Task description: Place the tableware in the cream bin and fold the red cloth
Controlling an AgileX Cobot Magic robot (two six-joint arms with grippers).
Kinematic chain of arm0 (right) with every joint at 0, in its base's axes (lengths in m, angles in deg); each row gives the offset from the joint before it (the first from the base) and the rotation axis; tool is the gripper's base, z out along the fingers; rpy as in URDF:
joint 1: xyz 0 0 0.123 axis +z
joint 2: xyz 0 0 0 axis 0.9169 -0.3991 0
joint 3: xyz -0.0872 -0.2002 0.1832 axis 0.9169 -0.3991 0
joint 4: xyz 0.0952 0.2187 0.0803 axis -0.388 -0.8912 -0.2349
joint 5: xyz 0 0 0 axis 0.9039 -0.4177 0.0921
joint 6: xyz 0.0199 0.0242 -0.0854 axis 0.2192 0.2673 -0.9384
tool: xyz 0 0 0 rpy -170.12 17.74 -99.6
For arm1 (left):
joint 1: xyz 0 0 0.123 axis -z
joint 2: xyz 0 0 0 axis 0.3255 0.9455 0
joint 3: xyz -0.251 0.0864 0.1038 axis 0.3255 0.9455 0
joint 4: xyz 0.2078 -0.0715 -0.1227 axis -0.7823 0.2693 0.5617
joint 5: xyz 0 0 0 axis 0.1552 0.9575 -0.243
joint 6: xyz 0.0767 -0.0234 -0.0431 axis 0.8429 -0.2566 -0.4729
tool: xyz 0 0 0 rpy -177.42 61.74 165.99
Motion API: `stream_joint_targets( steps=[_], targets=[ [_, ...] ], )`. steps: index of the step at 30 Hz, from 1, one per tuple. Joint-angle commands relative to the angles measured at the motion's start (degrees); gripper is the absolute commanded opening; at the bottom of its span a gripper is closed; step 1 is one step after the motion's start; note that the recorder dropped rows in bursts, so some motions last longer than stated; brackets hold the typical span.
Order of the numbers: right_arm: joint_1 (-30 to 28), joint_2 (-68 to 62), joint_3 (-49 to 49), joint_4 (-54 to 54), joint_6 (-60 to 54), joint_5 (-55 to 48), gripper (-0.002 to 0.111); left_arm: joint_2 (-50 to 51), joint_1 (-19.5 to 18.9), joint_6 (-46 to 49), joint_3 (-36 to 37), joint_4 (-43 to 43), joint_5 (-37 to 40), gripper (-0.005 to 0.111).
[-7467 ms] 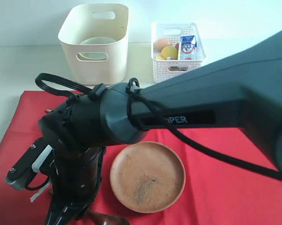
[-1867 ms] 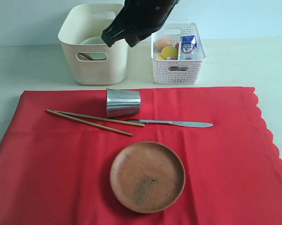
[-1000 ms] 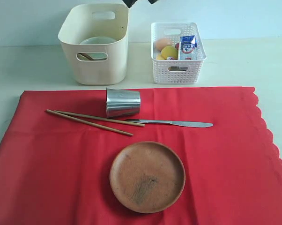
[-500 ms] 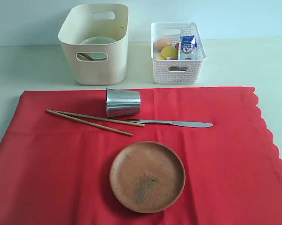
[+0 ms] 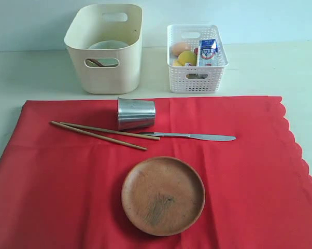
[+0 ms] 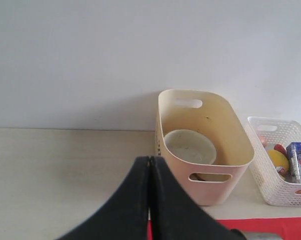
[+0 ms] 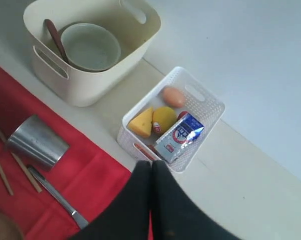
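The red cloth lies spread flat on the table. On it rest a steel tumbler on its side, two chopsticks, a metal knife and a brown wooden plate. Behind it stands the cream bin, holding a pale bowl and a dark wooden spoon. Neither arm appears in the exterior view. My left gripper is shut and empty, facing the cream bin. My right gripper is shut and empty, high above the table near the cloth's far edge.
A white lattice basket beside the cream bin holds an egg, a lemon, cheese and a milk carton. Bare pale table surrounds the cloth.
The dark arm that hung over the bins a second ago has left the exterior view. The spoon, once by the cloth's front edge, now lies in the cream bin.
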State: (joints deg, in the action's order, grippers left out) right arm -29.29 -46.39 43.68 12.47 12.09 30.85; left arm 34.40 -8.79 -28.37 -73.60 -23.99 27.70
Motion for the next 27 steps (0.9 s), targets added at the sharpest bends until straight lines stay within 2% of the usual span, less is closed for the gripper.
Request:
stream_joint_targets(
  steps=[1,10,27],
  targets=[
    [-0.3,5.4,-4.2,0.8,1.3,2.7,0.000,4.1,0.8,0.0,-3.8,-0.1,-0.2,0.000],
    [-0.3,16.4,-14.1,6.7,7.4,6.8,0.000,6.4,0.8,0.0,-6.0,-0.1,-0.1,0.000],
    [-0.3,38.0,-32.7,6.5,8.3,13.1,0.000,6.4,0.8,0.0,-6.0,-0.1,-0.4,0.000]
  ],
)
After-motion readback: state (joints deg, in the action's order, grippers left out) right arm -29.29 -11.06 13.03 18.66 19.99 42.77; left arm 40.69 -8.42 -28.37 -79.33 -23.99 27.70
